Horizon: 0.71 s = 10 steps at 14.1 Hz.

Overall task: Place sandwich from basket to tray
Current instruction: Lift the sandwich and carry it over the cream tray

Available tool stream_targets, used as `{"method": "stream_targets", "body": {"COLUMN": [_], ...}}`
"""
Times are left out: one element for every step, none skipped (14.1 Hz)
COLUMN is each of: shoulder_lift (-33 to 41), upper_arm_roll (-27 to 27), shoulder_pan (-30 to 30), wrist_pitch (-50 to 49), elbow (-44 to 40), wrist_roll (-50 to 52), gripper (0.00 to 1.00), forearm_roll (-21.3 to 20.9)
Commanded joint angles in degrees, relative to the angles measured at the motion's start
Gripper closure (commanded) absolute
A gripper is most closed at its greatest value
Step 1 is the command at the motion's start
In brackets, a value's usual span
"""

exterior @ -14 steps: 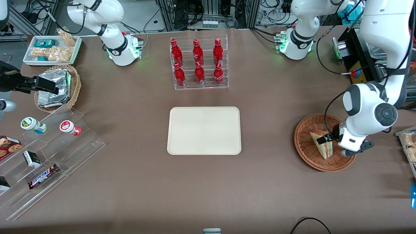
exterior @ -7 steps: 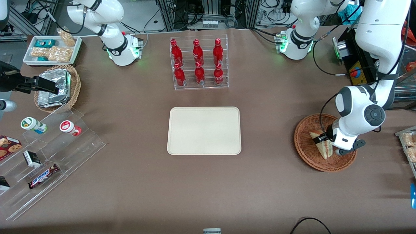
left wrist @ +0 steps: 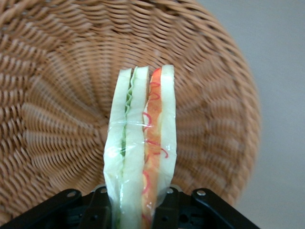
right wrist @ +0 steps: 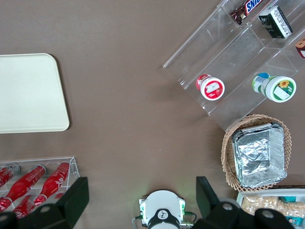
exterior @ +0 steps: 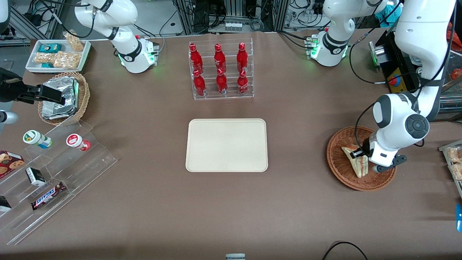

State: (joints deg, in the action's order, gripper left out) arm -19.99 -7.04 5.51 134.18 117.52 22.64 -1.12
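Note:
The sandwich (exterior: 354,161), a clear-wrapped wedge of white bread with green and red-orange filling, stands on edge in the reddish-brown wicker basket (exterior: 339,171) toward the working arm's end of the table. My gripper (exterior: 361,154) is down in the basket and shut on the wedge. In the left wrist view the black fingers (left wrist: 97,206) press both bread faces of the sandwich (left wrist: 143,138), with the basket (left wrist: 57,95) weave under it. The cream tray (exterior: 226,144) lies bare at the table's middle, well apart from the basket.
A clear rack of red bottles (exterior: 220,70) stands farther from the camera than the tray. Toward the parked arm's end are a tan basket of foil packets (exterior: 61,97), a white snack bin (exterior: 57,54) and clear display steps (exterior: 54,173). A snack container (exterior: 453,162) sits beside the basket.
The wrist has shifted a little toward the tray and the fingers have closed onto the sandwich. The wedge has turned slightly in the basket.

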Motion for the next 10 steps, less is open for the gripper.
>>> {"method": "stream_targets", "body": {"shoulder_lift": [4.78, 5.22, 5.14, 4.53, 3.13, 1.72, 0.32, -1.96, -5.81, -8.89], "upper_arm_roll": [-0.6, -0.52, -0.6, -0.6, -0.6, -0.6, -0.6, -0.6, -1.21, -3.13], "shoulder_pan": [-7.15, -10.93, -14.79, -17.88, -20.86, -23.33, -26.31, -28.0, -28.8, -29.76], "wrist_pitch": [-7.59, -10.84, -14.78, -18.3, -20.95, -22.02, -22.38, -22.29, -22.29, -22.29], "elbow": [-1.32, -2.98, -5.34, -7.98, -10.79, -12.91, -15.19, -18.0, -22.64, -26.6], "wrist_roll": [6.16, 9.32, 11.44, 12.94, 14.61, 16.11, 17.34, 17.27, 17.53, 17.62], "gripper": [0.87, 0.87, 0.86, 0.86, 0.86, 0.86, 0.86, 0.86, 0.86, 0.85], "forearm_roll": [-0.11, -0.28, -0.55, -0.64, -0.64, -0.64, -0.55, 0.06, 0.5, 2.07]}}
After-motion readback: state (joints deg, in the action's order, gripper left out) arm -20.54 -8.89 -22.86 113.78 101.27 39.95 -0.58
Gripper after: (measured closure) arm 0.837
